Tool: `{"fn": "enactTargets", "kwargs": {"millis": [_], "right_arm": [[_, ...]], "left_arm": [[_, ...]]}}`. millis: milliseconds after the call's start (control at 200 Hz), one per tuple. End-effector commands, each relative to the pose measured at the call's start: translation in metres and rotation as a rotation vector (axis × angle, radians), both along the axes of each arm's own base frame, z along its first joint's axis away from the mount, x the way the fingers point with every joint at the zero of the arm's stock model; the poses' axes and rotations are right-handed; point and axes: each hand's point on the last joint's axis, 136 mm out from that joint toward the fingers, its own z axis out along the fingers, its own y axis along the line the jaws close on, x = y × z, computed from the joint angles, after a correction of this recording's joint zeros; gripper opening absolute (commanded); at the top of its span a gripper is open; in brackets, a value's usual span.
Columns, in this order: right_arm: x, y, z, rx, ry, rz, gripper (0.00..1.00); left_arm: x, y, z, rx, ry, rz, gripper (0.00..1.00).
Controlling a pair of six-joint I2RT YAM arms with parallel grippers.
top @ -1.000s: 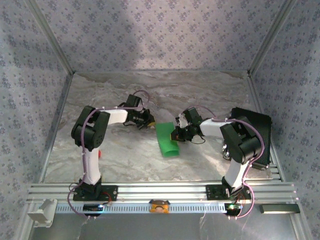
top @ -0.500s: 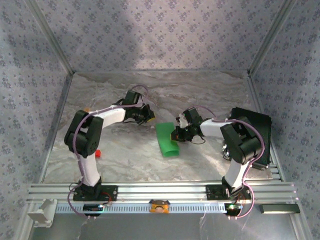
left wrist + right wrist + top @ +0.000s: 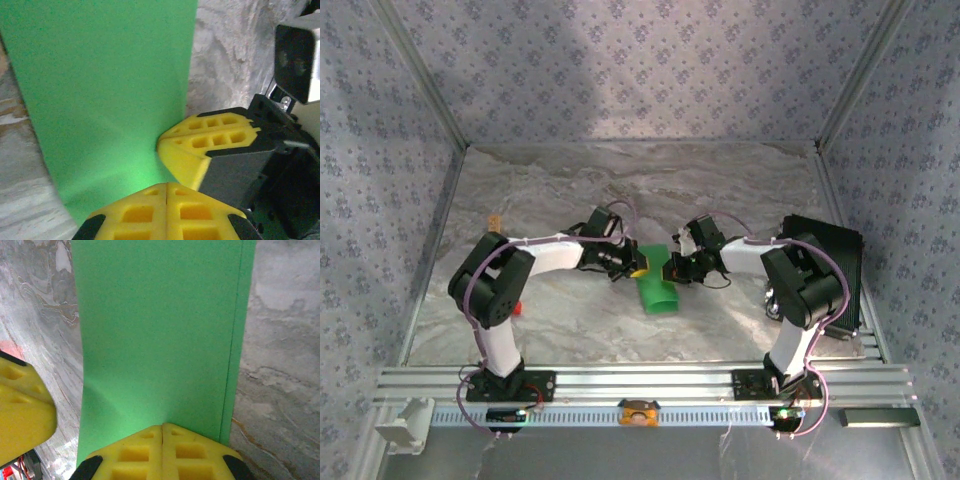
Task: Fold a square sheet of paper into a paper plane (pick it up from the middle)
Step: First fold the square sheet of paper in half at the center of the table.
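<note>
From above, you see the folded green square sheet of paper (image 3: 655, 282) mid-way across the bench (image 3: 570, 325), with a small red block (image 3: 518, 308) to the left; the left wrist view shows the left pincer (image 3: 166, 186) closed with its tip against the sheet, beside the right pincer (image 3: 175, 142); the right wrist view shows the right pincer clamped on the sheet's edge and a second paper layer.

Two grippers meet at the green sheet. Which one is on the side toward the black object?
The right gripper, shut at the green sheet's right edge, nearer the black object; the left gripper, also shut, sits at the opposite edge.
</note>
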Motion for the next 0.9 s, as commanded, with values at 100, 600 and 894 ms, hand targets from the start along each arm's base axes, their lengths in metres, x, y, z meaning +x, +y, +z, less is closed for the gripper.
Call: {"fn": "enactTargets", "kwargs": {"millis": [100,600,894], "right_arm": [[-0.021,-0.027,-0.032,-0.144,0.096,-0.045,0.0],[-0.022,-0.029,-0.032,-0.152,0.096,-0.049,0.0],[-0.023,-0.029,-0.032,-0.153,0.096,-0.05,0.0]], "left_arm": [[-0.009,0.004,-0.029,0.02,0.052,-0.029,0.0],[-0.015,0.014,-0.014,0.049,-0.002,-0.025,0.0],[-0.024,-0.002,-0.007,0.013,0.004,-0.047,0.0]]}}
